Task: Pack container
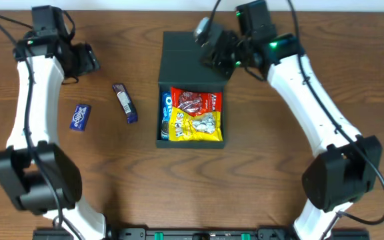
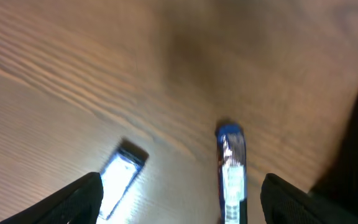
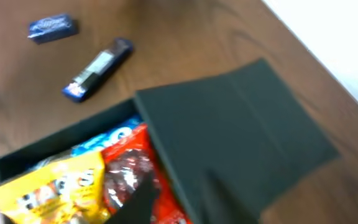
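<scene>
The container (image 1: 167, 137) is a dark teal box at the table's middle, with its flap lid (image 1: 195, 57) open and lying toward the back. Inside lie a red packet (image 1: 197, 101), a yellow packet (image 1: 195, 127) and a blue packet (image 1: 167, 107). My right gripper (image 1: 217, 50) hovers over the lid. In the right wrist view its fingers (image 3: 179, 196) straddle the lid's (image 3: 241, 118) near edge, slightly apart and holding nothing. My left gripper (image 1: 85, 60) is at the back left, open (image 2: 182, 193) and empty, high above the table.
A dark snack bar (image 1: 125, 103) and a small blue packet (image 1: 80, 117) lie on the wood left of the container. Both show in the left wrist view, the bar (image 2: 230, 168) and the packet (image 2: 122, 171), and in the right wrist view, the bar (image 3: 98, 68) and the packet (image 3: 53, 28).
</scene>
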### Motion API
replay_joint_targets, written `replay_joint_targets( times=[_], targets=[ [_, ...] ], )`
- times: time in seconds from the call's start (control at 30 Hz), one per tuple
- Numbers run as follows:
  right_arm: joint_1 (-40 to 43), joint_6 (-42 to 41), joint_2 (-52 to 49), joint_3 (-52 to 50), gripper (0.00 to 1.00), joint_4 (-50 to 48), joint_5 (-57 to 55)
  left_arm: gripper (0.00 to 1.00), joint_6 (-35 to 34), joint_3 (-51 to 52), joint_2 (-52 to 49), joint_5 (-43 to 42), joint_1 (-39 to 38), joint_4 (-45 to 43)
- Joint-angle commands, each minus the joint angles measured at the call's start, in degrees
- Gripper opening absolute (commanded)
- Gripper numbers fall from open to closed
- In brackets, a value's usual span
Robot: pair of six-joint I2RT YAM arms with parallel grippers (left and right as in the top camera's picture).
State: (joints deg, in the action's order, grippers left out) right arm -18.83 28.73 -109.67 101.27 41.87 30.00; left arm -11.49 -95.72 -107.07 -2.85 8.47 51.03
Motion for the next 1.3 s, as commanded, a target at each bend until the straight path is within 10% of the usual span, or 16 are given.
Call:
replay_joint_targets(
  times=[0.0, 0.17, 0.93, 1.27],
  targets=[
    [2.5, -6.1, 0.3, 0.5, 0.53, -1.4, 0.7, 0.82, 1.2, -0.1, -3.0, -2.5, -2.0, 1.1],
    [4.8, -7.0, 0.3, 0.5, 0.99, -4.3, 0.7, 0.82, 0.5, 0.9, -5.5, -2.5, -6.3, 1.3],
    [5.5, -7.1, 0.3, 0.5, 0.99, -6.3, 0.2, 0.78, -10.7, 9.0, -13.0, 0.8, -10.8, -2.4],
    [5.5, -7.1, 0.3, 0.5, 0.99, -6.2, 0.2, 0.6, -10.8, 11.3, -13.3, 0.9, -10.8, -6.4]
  ],
)
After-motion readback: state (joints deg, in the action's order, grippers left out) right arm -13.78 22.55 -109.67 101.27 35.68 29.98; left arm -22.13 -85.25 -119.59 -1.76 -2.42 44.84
